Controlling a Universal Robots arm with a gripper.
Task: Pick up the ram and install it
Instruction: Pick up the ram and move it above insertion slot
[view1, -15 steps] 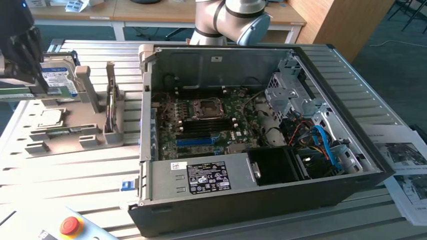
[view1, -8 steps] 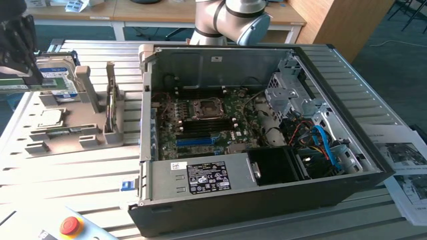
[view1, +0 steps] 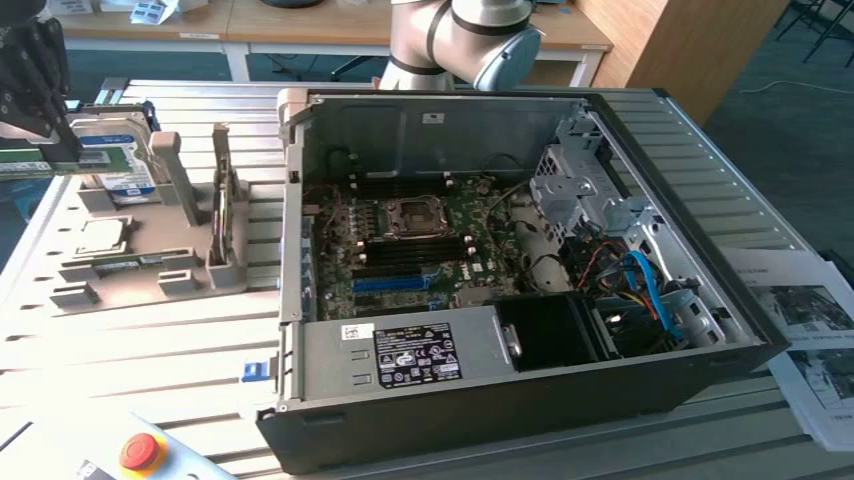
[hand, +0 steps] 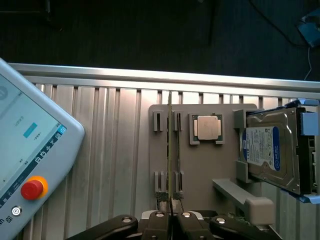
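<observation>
My gripper (view1: 60, 148) hangs at the exterior view's far left, over the grey parts tray (view1: 147, 275), shut on the ram (view1: 54, 162). The ram is a thin green stick with a white label, held level in front of the hard drive (view1: 120, 165). In the wrist view the ram (hand: 170, 145) shows edge-on as a narrow line running out from between the closed fingertips of the gripper (hand: 170, 199), above the tray's slotted holders (hand: 159, 122). The open computer case (view1: 507, 260) lies to the exterior view's right, with the motherboard's memory slots (view1: 400, 258) exposed.
The tray also carries a square silver CPU (hand: 208, 126) and the silver hard drive (hand: 272, 150). A teach pendant with a red button (hand: 31, 189) lies beside the tray. An upright card (view1: 220, 195) stands between tray and case. Papers (view1: 814, 330) lie right of the case.
</observation>
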